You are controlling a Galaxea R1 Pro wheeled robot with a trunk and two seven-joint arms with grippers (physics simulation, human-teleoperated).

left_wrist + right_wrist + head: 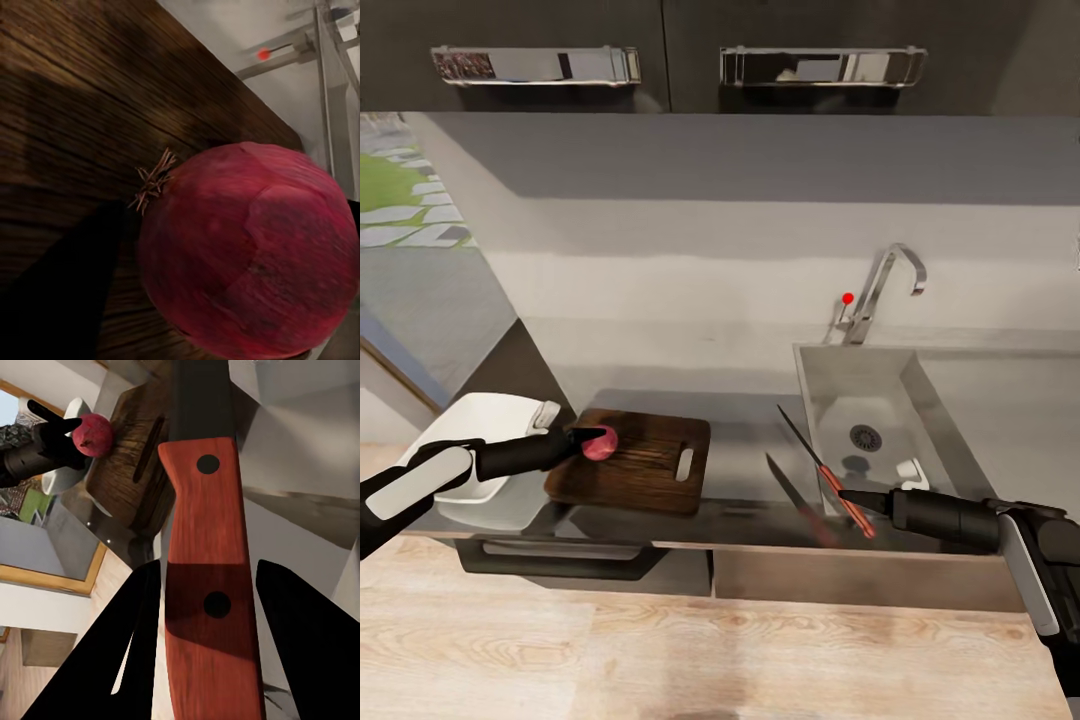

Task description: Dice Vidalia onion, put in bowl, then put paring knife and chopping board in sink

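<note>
onion [600,443] sits on chopping board [650,470], clasped by left jaws [588,437]; right jaws [848,497] grip paring knife [830,480] above table [745,440].

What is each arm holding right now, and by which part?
The right gripper holds the paring knife by its red handle, blade pointing away. The left gripper is at the onion on the chopping board; whether it grips it cannot be told.

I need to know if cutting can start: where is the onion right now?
In the head view the onion sits on the left part of the chopping board, at the left gripper, with the bowl further left.
</note>
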